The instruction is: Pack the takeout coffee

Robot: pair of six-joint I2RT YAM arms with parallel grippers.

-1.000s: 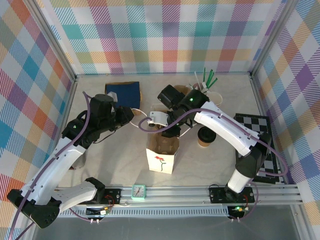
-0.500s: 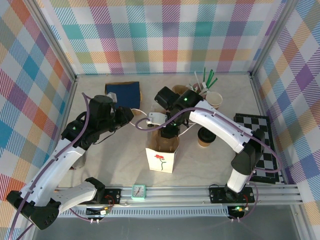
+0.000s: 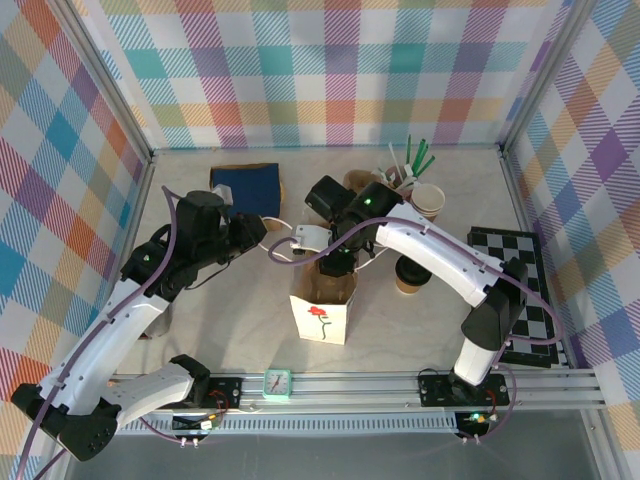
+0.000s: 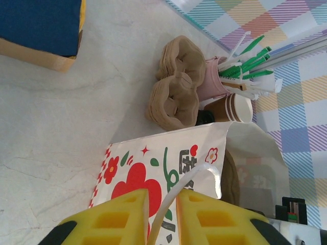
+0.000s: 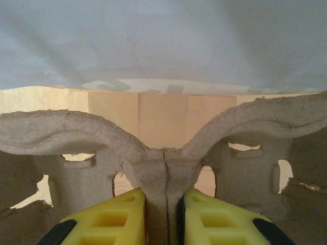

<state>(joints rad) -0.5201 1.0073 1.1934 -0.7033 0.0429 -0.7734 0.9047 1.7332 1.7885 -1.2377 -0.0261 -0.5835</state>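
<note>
Between the yellow fingers of the left gripper, the thin white loop handle of a white paper bag printed with red flowers is pinched, the jaws narrowed onto it. Just beyond those fingers the bag's mouth is seen open. Inside it, the right gripper is closed narrowly on the central ridge of a grey-brown moulded-pulp cup carrier. The takeout coffee, a small kraft-brown paper cup under a round black plastic lid, is seen upright on the pale table, outside the bag, near and to the right of the right gripper's fingers, touched by neither gripper.
</note>
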